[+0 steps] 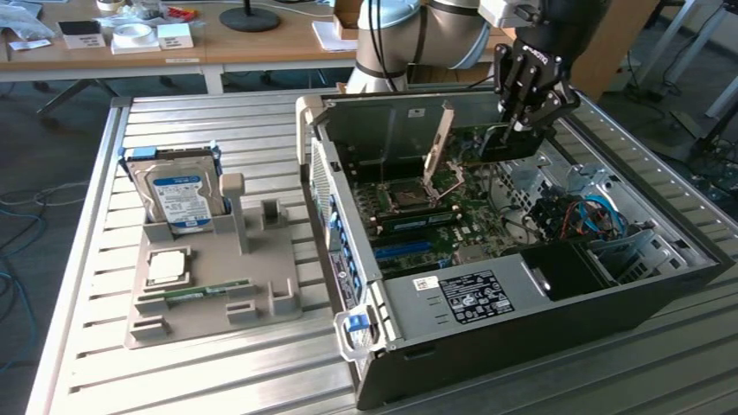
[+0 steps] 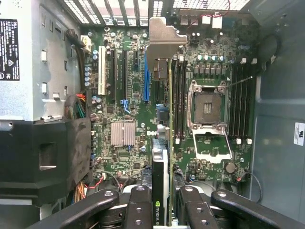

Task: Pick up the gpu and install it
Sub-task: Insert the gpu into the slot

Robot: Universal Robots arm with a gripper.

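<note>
The gpu (image 1: 513, 145) hangs on edge inside the open computer case (image 1: 346, 259), above the motherboard, with its metal end bracket toward the case's rear wall. My gripper (image 1: 524, 121) reaches down from above and is shut on it. In the wrist view the gpu (image 2: 159, 167) appears edge-on as a thin dark card. Its silver bracket (image 2: 162, 45) is at the far end, and my gripper (image 2: 162, 210) clamps it from both sides. The card hovers over the motherboard (image 2: 124, 109), between the expansion slots (image 2: 146, 83) and the memory slots (image 2: 178, 100).
The CPU socket (image 2: 208, 107) stands with its lid open. A silver-grey power supply (image 1: 467, 294) and black drive bay fill the case's near side. On the exterior view's left, a grey holder (image 1: 248, 290) carries a hard drive (image 1: 179, 194), a processor (image 1: 168, 266) and a memory stick (image 1: 196, 292).
</note>
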